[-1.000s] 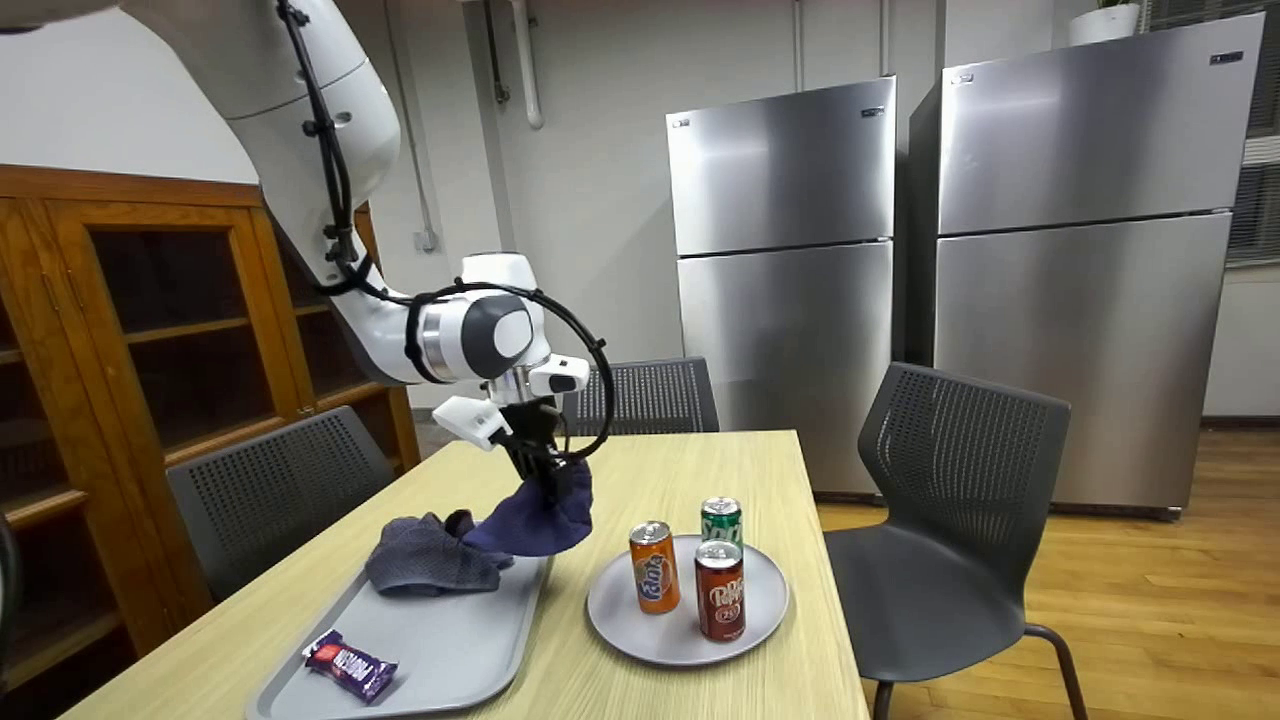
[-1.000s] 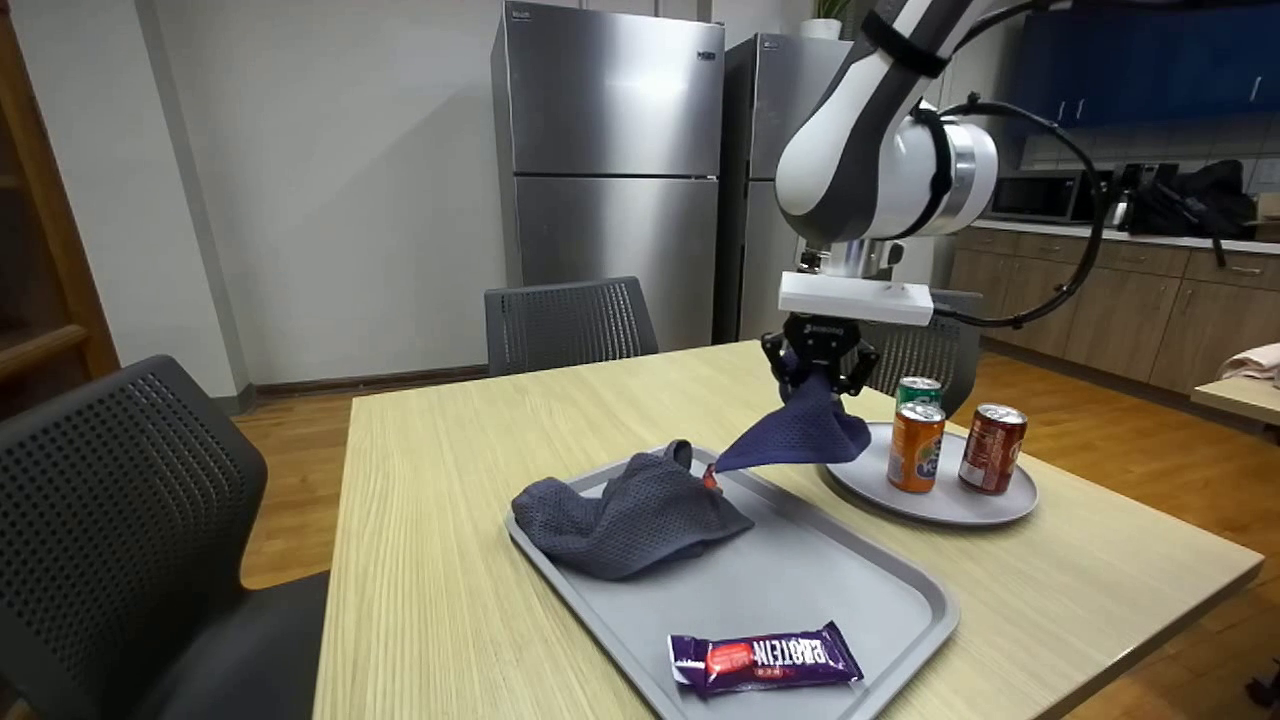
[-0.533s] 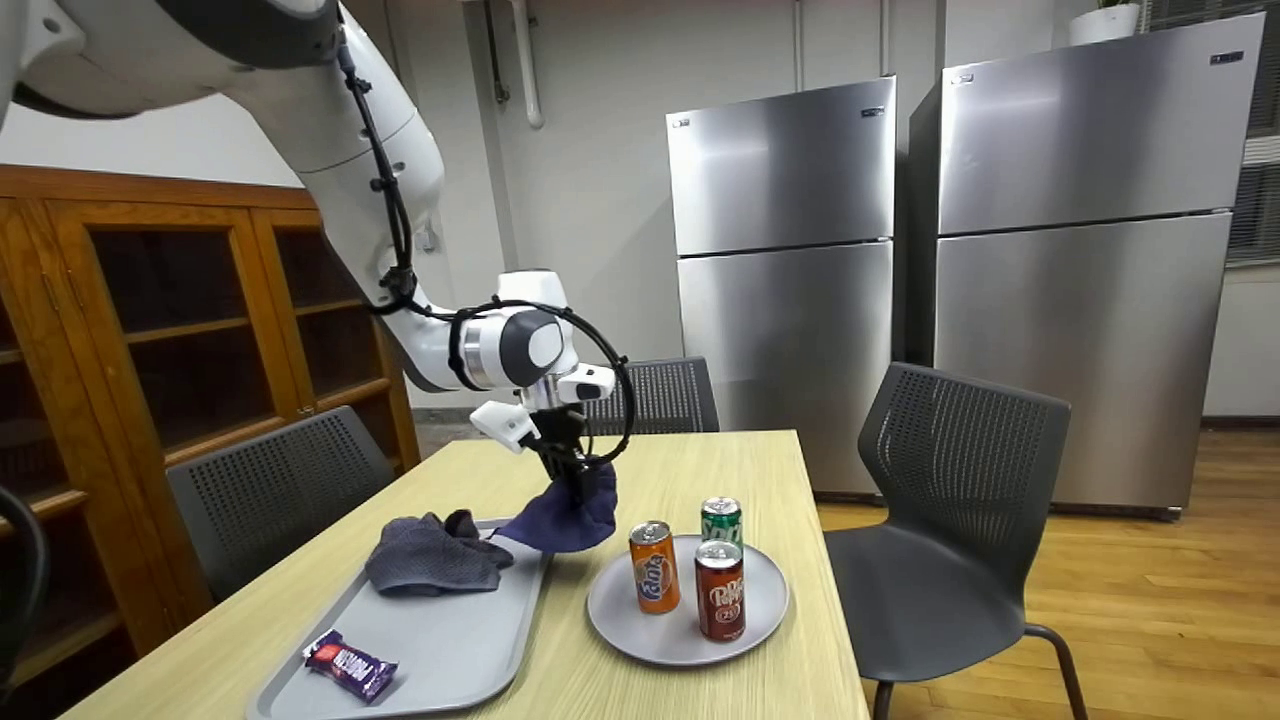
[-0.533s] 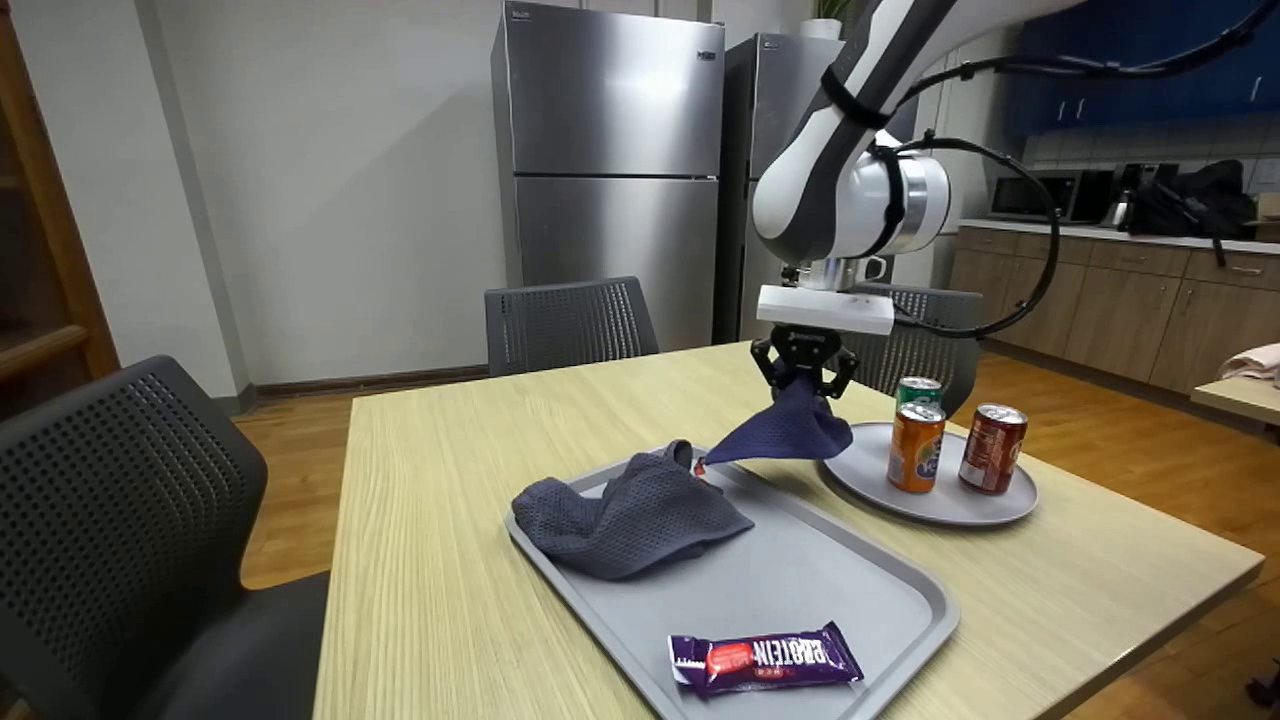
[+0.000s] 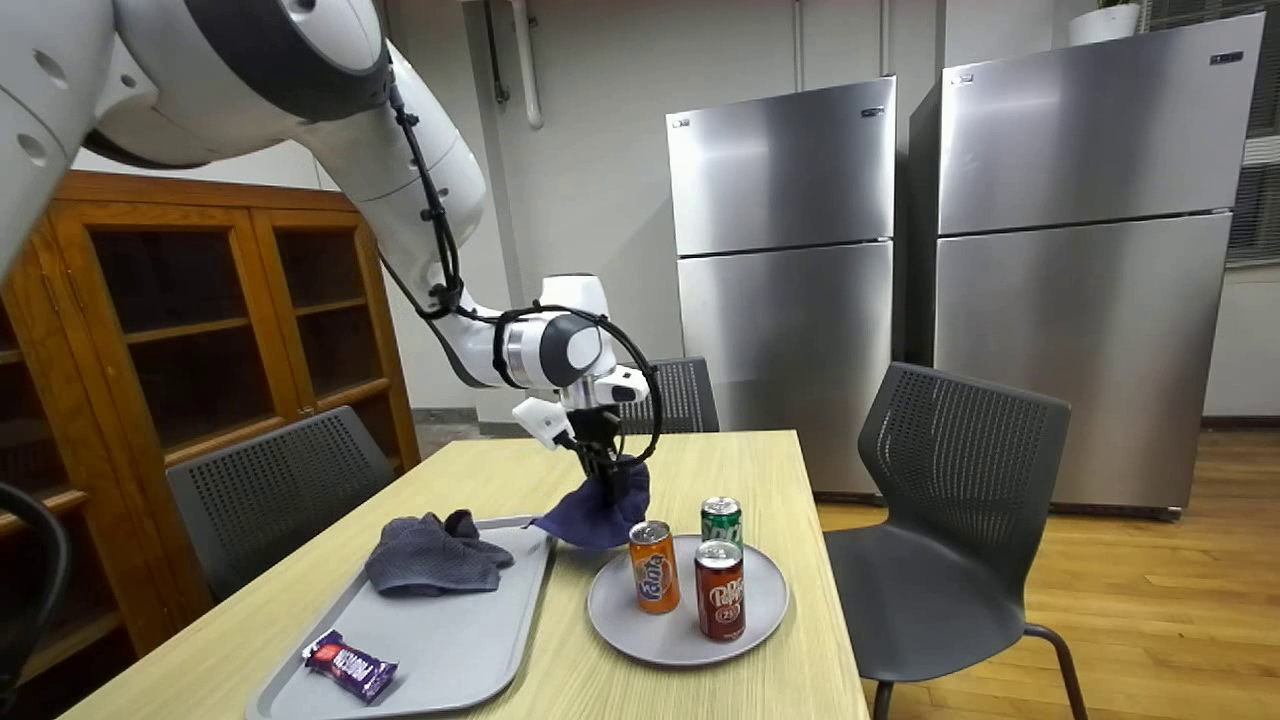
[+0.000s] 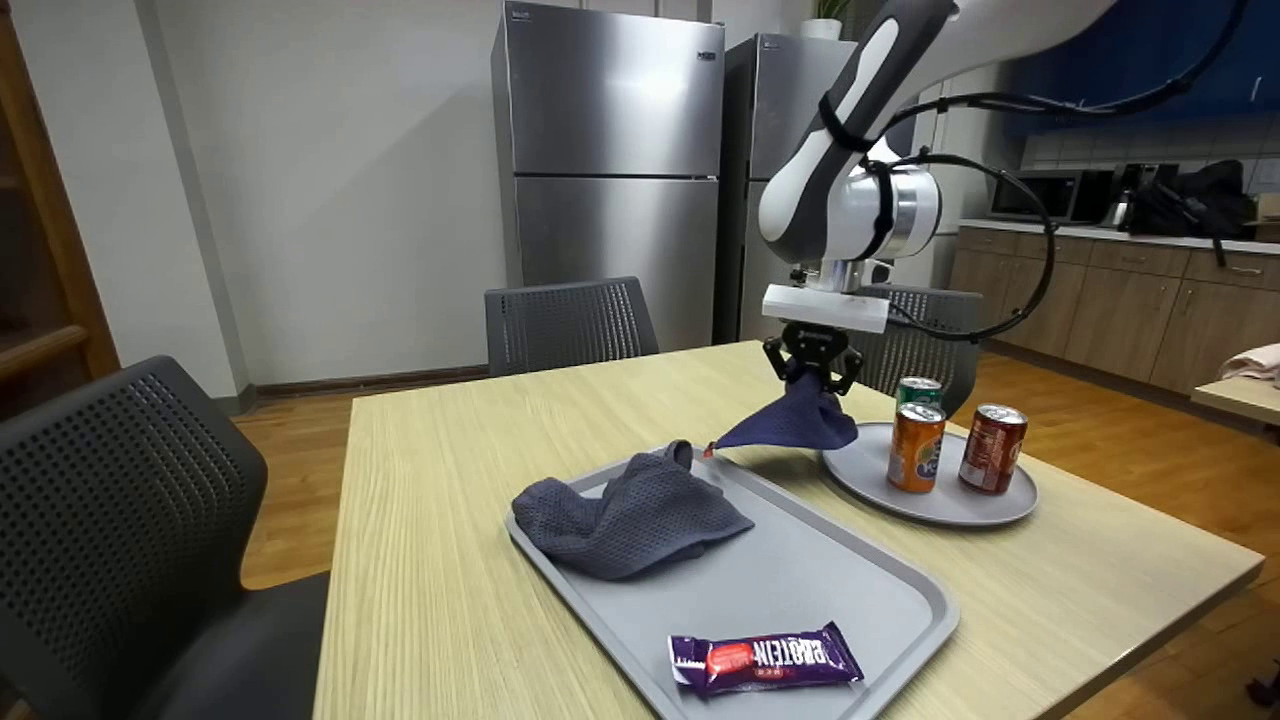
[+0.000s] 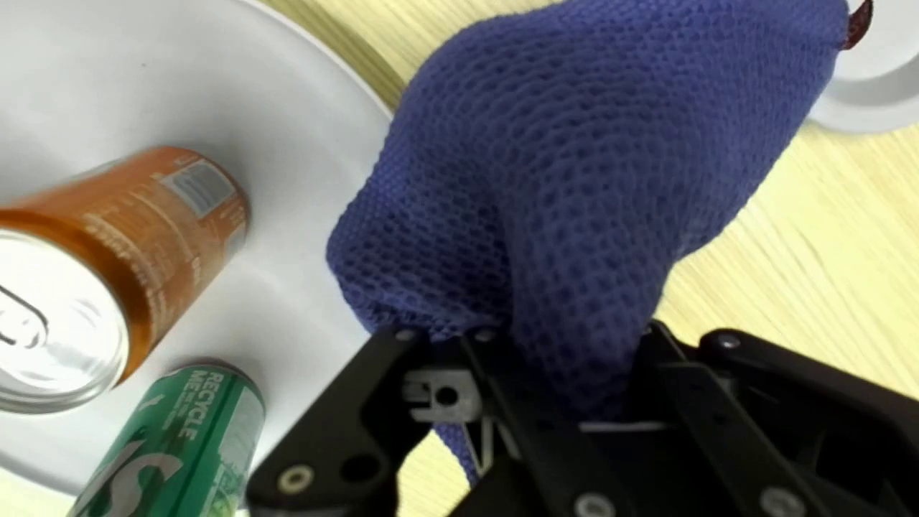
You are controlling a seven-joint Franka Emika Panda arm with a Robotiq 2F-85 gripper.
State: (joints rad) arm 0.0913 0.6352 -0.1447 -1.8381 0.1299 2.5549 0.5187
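Pincer point(image 6: 808, 378): drawn narrow on a pinch of fabric, holding the blue cloth point(image 7: 589, 158); its fingertips are buried in the folds, so where they meet cannot be made out.
Blue cloth's place: hanging over the worktop point(image 6: 430, 560), between the tray point(image 6: 840, 590) and the plate point(image 5: 640, 640); whether its lower edge touches the plate, I cannot tell.
Blue cloth's weave: soft, honeycombed, flaring into a loose skirt with a small red tab point(image 6: 710, 450) at one corner.
Plate: round, smooth, pale grey; the cloth covers part of its rim in the wrist view.
Orange can point(image 5: 655, 580): upright on the plate, glossy metal, cut off at the left of the wrist view.
Green can point(image 5: 721, 520): also on the plate, largely masked by another can in both exterior views.
Dark red can point(image 5: 720, 595): upright on the plate, silver lid.
Tray: matt grey, rounded corners, raised rim; only a corner shows in the wrist view.
Grey cloth point(image 6: 640, 515): crumpled on the tray, dimpled texture.
Protein bar point(image 6: 765, 660): crinkled, shiny purple wrapper, flat on the tray.
Since a second ago: pincer and blue cloth have shifted towards the plate; cans, grey cloth and bar have stayed put.
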